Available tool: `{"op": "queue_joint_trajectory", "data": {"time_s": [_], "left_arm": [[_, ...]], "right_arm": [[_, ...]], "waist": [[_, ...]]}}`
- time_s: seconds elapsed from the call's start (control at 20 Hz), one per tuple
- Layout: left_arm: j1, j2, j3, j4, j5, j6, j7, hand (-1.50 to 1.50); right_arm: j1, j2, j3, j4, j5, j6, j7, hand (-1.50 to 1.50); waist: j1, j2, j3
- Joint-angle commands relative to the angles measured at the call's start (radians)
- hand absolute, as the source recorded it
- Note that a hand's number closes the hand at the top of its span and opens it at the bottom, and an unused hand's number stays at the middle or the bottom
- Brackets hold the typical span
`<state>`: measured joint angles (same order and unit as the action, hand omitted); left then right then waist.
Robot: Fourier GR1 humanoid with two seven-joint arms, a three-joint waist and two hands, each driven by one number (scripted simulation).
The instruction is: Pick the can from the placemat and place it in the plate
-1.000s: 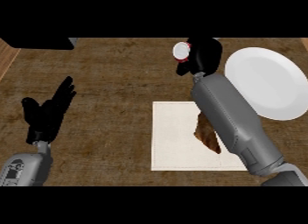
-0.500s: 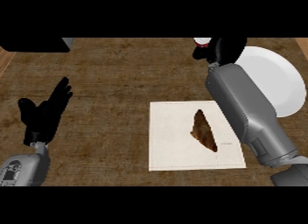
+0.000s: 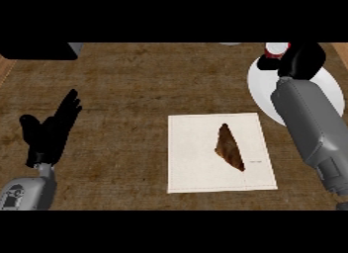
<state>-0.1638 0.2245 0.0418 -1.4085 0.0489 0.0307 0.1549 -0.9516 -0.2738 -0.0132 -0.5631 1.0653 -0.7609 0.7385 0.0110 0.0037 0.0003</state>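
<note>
I see the wooden counter filling the view, with my right forearm running up its right side. Beside the arm lies the pale placemat, carrying a dark brown sliver-shaped mark. The white plate sits beyond the placemat's far right corner, largely covered by my arm. My right hand hangs above the plate's far part, fingers wrapped around the can; only the can's white top and a strip of red show past them, at the plate's far edge. My left hand rests low at the left, fingers straight and released, well apart from everything.
</note>
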Motion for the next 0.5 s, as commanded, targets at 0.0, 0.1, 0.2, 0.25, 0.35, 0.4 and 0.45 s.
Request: {"op": "queue_joint_trajectory", "data": {"time_s": [0.0, 0.1, 0.2, 0.25, 0.35, 0.4, 0.45], "left_arm": [[-0.029, 0.013, 0.026, 0.001, 0.023, -0.027, 0.028, 0.00], [-0.009, 0.021, 0.039, 0.031, 0.024, -0.038, -0.012, 0.00], [-0.018, 0.016, 0.026, -0.007, 0.005, -0.018, 0.012, 0.00], [0.010, 0.011, 0.027, 0.045, 0.009, -0.041, -0.052, 0.00], [-0.007, 0.021, 0.032, -0.026, 0.025, -0.031, 0.046, 0.00], [-0.012, 0.021, 0.029, -0.026, 0.013, -0.020, 0.046, 0.00], [-0.016, 0.017, 0.030, 0.008, 0.003, -0.020, 0.001, 0.00]], "right_arm": [[0.042, -0.030, -0.040, 0.025, -0.037, -0.008, -0.060, 1.50], [0.067, -0.112, -0.061, 0.007, -0.080, 0.069, -0.118, 1.50], [0.098, -0.093, -0.081, 0.074, -0.107, 0.052, -0.170, 1.50], [0.079, -0.111, -0.100, 0.093, -0.150, 0.129, -0.210, 1.50], [0.100, -0.130, -0.136, 0.125, -0.206, 0.168, -0.295, 1.50], [0.112, -0.101, -0.197, 0.091, -0.282, 0.137, -0.303, 1.50], [0.113, -0.126, -0.240, 0.092, -0.343, 0.187, -0.351, 1.50]], "waist": [[-0.002, -0.001, 0.000], [-0.007, -0.002, 0.000], [0.001, 0.000, 0.000], [0.003, 0.003, 0.000], [0.009, 0.003, 0.001], [0.005, 0.002, 0.002], [0.001, 0.005, 0.002]]}}
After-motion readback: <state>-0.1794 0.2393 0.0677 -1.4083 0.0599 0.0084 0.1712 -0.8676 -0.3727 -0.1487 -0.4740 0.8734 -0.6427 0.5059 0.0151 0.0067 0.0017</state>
